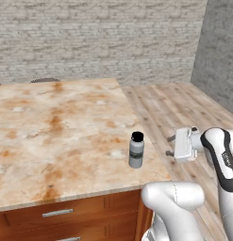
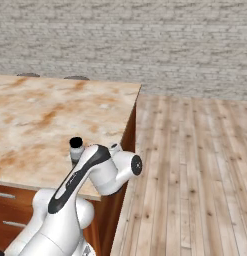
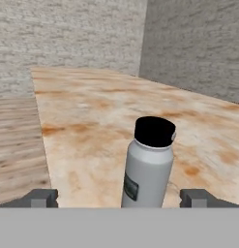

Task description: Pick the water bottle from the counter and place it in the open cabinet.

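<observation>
Gripper (image 3: 118,197): jaws spread wide, empty, level with the bottle's body, approaching sideways from off the counter's right edge.
Water bottle (image 3: 148,164): upright, long axis vertical, directly ahead between the fingertips' lines, standing near the front right corner of the counter (image 1: 52,132).

No readable text anywhere. The water bottle (image 3: 147,167) in front of my hand carries a small dark label patch low on its side, but nothing on it resolves into letters or numbers. In the left base view the bottle's dark band is just as blank. My arm has a dark strip with faint marks; can't read those either.
</observation>
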Controlling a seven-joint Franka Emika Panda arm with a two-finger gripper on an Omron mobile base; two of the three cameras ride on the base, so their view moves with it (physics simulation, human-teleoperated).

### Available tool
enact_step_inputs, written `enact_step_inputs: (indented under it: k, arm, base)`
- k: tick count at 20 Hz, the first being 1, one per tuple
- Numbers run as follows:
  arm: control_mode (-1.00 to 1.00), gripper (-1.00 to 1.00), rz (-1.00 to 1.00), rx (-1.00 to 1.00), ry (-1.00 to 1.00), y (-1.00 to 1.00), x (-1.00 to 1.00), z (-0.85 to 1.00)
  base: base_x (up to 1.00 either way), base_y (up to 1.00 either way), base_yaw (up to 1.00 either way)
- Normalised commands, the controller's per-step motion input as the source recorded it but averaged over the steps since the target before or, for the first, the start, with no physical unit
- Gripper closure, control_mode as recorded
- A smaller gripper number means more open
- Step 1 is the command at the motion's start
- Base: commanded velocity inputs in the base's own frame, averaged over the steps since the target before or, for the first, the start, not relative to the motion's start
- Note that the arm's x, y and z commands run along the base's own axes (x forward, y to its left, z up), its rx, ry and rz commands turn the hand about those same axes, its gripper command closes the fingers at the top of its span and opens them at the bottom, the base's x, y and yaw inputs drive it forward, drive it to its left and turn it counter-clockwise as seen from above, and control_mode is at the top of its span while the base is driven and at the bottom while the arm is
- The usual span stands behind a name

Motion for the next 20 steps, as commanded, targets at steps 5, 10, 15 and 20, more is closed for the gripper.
enact_step_inputs:
  k: [5,10,15,20]
  arm:
    - [-1.0,-1.0,-0.03,0.05,-0.05,0.01,0.16,-0.09]
    - [-1.0,-1.0,-0.05,0.04,0.0,0.03,0.26,-0.11]
    - [-1.0,-1.0,-0.08,0.0,0.0,0.07,0.29,-0.05]
    - [-1.0,-1.0,-0.05,0.0,0.0,0.13,0.28,-0.02]
  base:
    - [0.0,0.0,0.0]
    - [0.0,0.0,0.0]
    - [0.0,0.0,0.0]
    - [0.0,0.0,0.0]
